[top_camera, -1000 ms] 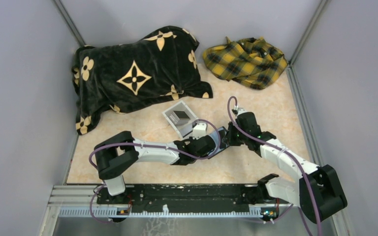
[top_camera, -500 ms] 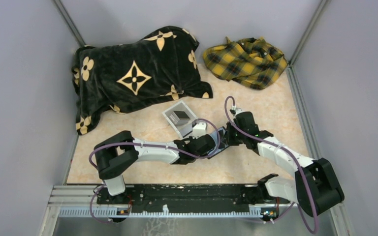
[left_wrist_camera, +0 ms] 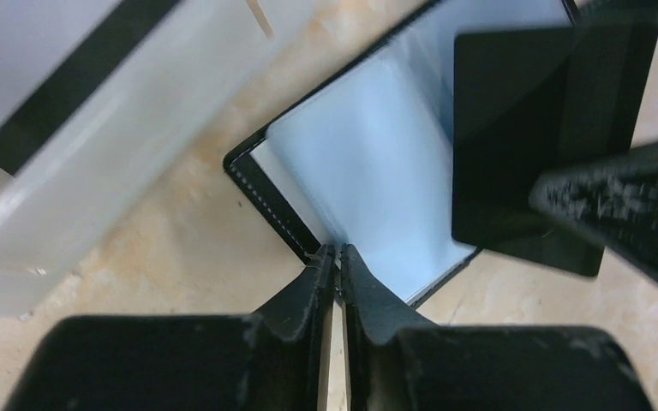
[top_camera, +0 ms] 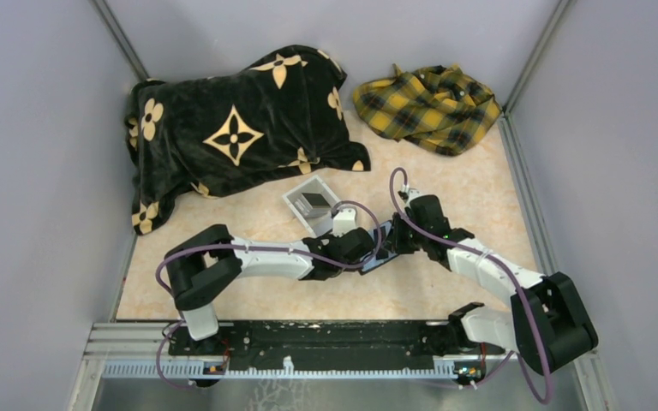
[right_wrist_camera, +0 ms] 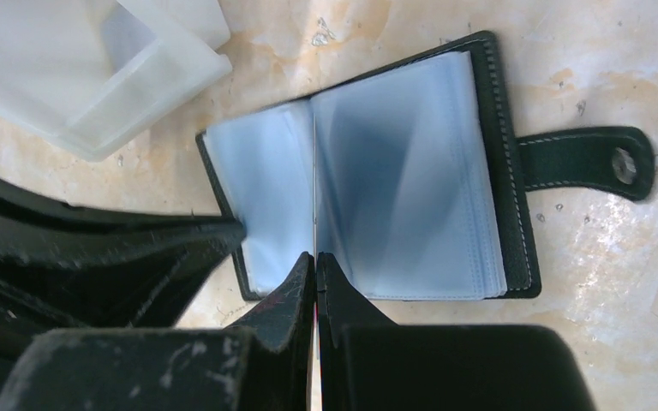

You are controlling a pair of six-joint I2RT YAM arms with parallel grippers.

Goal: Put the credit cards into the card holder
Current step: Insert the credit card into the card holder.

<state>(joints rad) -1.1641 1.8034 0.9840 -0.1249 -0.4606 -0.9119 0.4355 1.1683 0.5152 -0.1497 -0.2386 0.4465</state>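
Marbled beige surface (top_camera: 248, 221), grey walls all round. Card holder (right_wrist_camera: 394, 188) lay open and flat on it, pale sleeves up, strap clasp (right_wrist_camera: 578, 158) stretched out to one side. Right gripper (right_wrist_camera: 315, 257) sat just short of the holder's fold, clamped tight on a dark credit card (left_wrist_camera: 505, 128) held above the sleeves. Left gripper (left_wrist_camera: 336, 253) was narrowed to a slit, tips pinched at a corner of the stitched cover. The holder lay between the two grippers. Clear-white box (right_wrist_camera: 163, 77) sat just beside it, with a dark stack of cards (top_camera: 313, 202) inside. Black flowered blanket (top_camera: 231, 128) and yellow plaid cloth (top_camera: 428, 107) lay close together by the far wall.
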